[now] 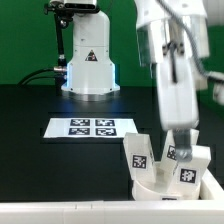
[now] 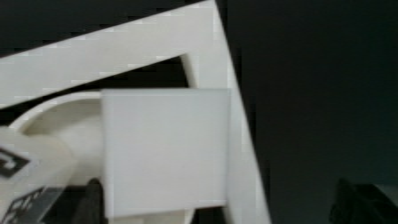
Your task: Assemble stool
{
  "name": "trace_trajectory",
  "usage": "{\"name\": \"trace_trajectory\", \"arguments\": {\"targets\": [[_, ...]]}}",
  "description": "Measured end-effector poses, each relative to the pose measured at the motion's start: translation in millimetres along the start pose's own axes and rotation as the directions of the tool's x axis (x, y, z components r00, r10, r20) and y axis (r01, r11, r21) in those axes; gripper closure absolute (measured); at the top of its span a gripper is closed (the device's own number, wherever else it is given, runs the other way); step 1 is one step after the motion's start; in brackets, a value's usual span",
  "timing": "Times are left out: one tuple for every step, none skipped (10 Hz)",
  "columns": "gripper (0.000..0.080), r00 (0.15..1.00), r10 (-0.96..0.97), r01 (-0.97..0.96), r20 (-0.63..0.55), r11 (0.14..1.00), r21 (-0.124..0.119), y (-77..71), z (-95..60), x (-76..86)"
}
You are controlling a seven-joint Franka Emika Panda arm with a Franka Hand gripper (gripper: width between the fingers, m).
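Note:
The stool's round white seat (image 1: 150,187) lies at the exterior view's lower right, in the corner of a white bar. White legs with black-and-white tags stand up from it: one on its left side (image 1: 137,156), one at the front right (image 1: 189,173), and one behind the gripper (image 1: 172,152). My gripper (image 1: 181,140) hangs at a slight tilt over the legs. In the wrist view one leg (image 2: 164,150) shows as a plain white block between the dark fingers (image 2: 80,200). The gripper (image 2: 222,205) is open, with a clear gap on one side of the leg. The seat's curved edge (image 2: 54,115) shows beside it.
The marker board (image 1: 92,127) lies flat on the black table toward the middle. The robot base (image 1: 88,65) stands behind it. A white bar (image 1: 60,212) runs along the front edge and turns up the right side (image 2: 214,60), boxing in the stool.

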State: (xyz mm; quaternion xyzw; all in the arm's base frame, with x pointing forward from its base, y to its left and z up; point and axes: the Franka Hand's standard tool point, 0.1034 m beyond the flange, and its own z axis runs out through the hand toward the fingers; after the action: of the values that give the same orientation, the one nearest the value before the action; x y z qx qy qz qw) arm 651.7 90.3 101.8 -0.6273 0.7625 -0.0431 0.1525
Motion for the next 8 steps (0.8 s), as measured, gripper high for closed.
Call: {"name": "trace_trajectory", "arguments": {"targets": [[0.0158, 0.992, -0.124, 0.124, 0.005, 0.992, 0.009, -3.7, -5.2, 0.7], [0.0151, 0.987, -0.161, 0.161, -0.001, 0.987, 0.005, -2.3, -2.8, 2.2], [0.0151, 0.971, -0.240, 0.240, -0.005, 0.971, 0.003, -2.3, -2.7, 3.0], [0.0150, 0.953, -0.302, 0.302, -0.008, 0.953, 0.002, -2.6, -2.8, 3.8], [0.0150, 0.929, -0.371, 0.371, -0.010, 0.929, -0.006, -2.4, -3.1, 2.7], [0.0150, 0.819, -0.574, 0.573, -0.010, 0.818, -0.040, -4.3, -6.5, -5.1], [0.0150, 0.675, -0.737, 0.737, 0.005, 0.675, -0.040, -10.3, -9.9, -9.1], [0.0150, 0.557, -0.830, 0.830, 0.028, 0.556, -0.035, -12.3, -9.9, -7.0]]}}
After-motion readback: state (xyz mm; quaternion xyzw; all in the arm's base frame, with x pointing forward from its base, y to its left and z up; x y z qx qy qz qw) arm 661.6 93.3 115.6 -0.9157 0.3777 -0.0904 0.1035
